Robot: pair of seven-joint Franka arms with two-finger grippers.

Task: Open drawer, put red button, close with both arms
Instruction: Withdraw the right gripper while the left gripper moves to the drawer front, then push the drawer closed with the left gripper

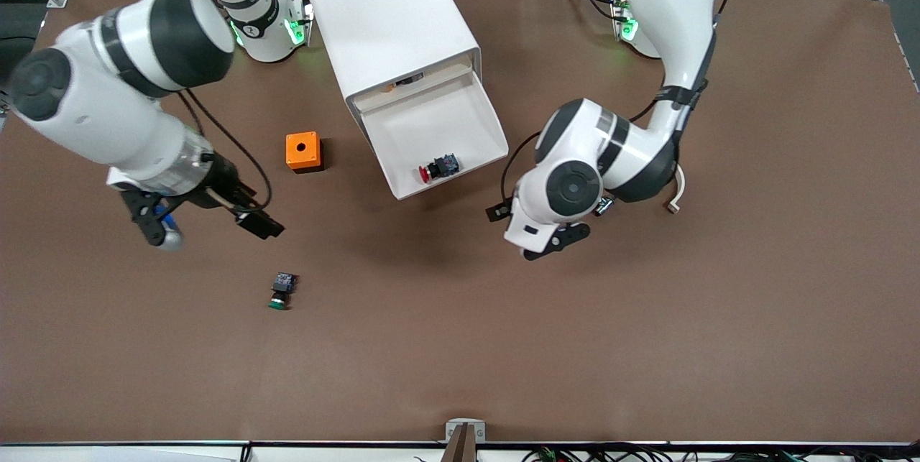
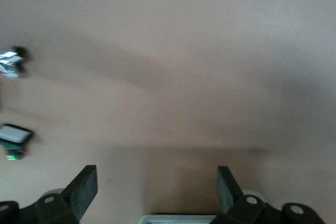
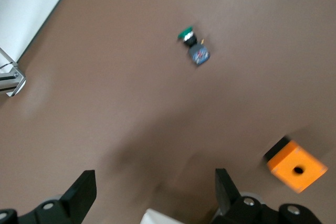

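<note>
Red button (image 1: 439, 167) lay in open drawer (image 1: 402, 135), toward 6 o'clock; light, sliding, best pushed at front. Left gripper (image 1: 543, 232), right gripper (image 1: 208, 221): wide, empty.

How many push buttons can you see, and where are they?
2. The red button lies in the open drawer, near its front edge. The green button lies on the table, nearer the front camera than the orange box. More may hide in the cabinet.

I see a brown tabletop (image 1: 647, 347) carrying the white cabinet (image 1: 388, 24). An orange box (image 1: 302, 151) and a green-capped button (image 1: 281, 291) lie on it too.
</note>
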